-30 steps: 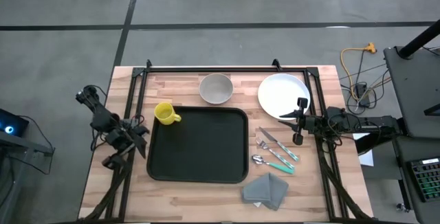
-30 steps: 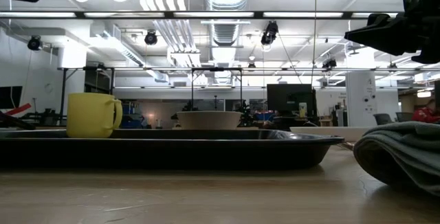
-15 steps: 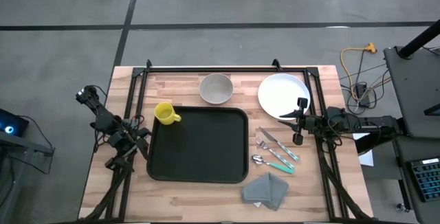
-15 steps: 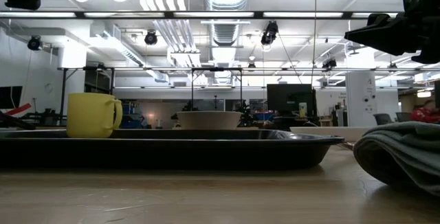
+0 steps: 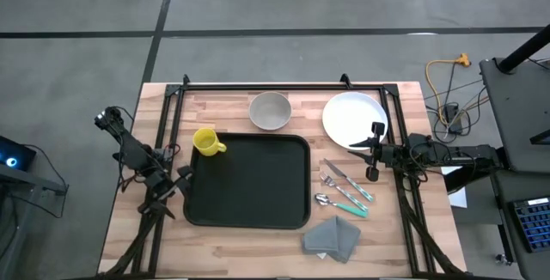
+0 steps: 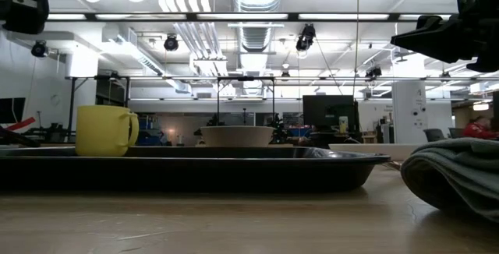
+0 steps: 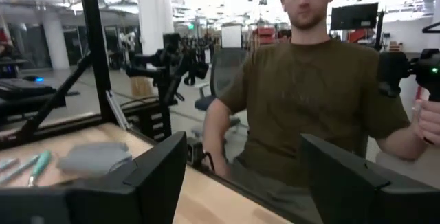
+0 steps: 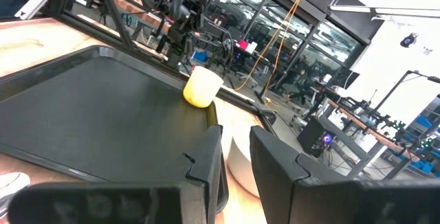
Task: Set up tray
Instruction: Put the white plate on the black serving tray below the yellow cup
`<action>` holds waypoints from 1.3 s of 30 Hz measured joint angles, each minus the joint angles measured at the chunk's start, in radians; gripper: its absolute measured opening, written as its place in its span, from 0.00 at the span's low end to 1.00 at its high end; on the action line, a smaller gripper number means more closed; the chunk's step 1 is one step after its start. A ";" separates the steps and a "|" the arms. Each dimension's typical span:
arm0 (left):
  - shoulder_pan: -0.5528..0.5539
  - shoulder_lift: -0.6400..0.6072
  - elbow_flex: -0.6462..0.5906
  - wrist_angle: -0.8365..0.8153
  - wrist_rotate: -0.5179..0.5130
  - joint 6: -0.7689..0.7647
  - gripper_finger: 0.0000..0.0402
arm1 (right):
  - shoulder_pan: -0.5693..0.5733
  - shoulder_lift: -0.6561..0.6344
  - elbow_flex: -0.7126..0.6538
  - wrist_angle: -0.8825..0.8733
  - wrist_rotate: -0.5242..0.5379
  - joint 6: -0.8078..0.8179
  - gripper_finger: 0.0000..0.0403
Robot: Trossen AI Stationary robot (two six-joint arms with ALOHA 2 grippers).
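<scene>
Tray first: the large flat black rectangular tray (image 5: 247, 181) with rounded corners and a low rim lies at the centre of the high view on the pale wooden table (image 5: 258, 237), its long axis running left to right across the frame, and only the yellow mug rests inside it so far

You have a yellow mug (image 5: 206, 141) just inside the tray's upper left corner, and around the tray a grey round bowl (image 5: 270, 110) just above its top edge, and a white round plate (image 5: 354, 118) at upper right. Right of the tray lie metal cutlery pieces with teal handles (image 5: 344, 192), and a grey folded cloth napkin (image 5: 333, 237) sits at lower right

Your left gripper (image 5: 163, 190) hovers at centre left of the high view, just beside the tray's left short edge. In the left wrist view its fingers (image 7: 155, 176) are spread wide and hold nothing. A seated person in a dark green shirt (image 7: 309, 93) fills that view beyond the table

Your right gripper (image 5: 372, 151) sits at centre right of the high view, over the plate's lower right rim, between plate and cutlery. In the right wrist view its fingers (image 8: 206, 159) stand a narrow gap apart, holding nothing, and point toward the tray and mug

Judging from this layout, the right gripper is nearer the plate and cutlery, while the left is nearer the mug; the tray lies between both arms
</scene>
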State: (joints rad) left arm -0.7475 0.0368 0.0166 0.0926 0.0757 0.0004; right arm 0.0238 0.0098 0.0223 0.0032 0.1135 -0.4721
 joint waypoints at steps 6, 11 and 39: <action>0.000 0.000 0.000 -0.007 0.000 -0.002 0.63 | 0.000 0.000 0.000 0.000 0.000 0.000 0.17; 0.000 0.000 0.000 -0.018 0.000 -0.002 0.63 | 0.000 0.000 0.000 0.000 0.000 0.000 0.17; 0.000 0.028 0.005 -0.094 -0.002 -0.003 0.63 | 0.000 0.000 0.000 0.000 0.000 0.000 0.17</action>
State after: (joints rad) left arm -0.7475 0.0650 0.0212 -0.0013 0.0734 -0.0029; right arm 0.0237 0.0097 0.0223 0.0036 0.1139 -0.4717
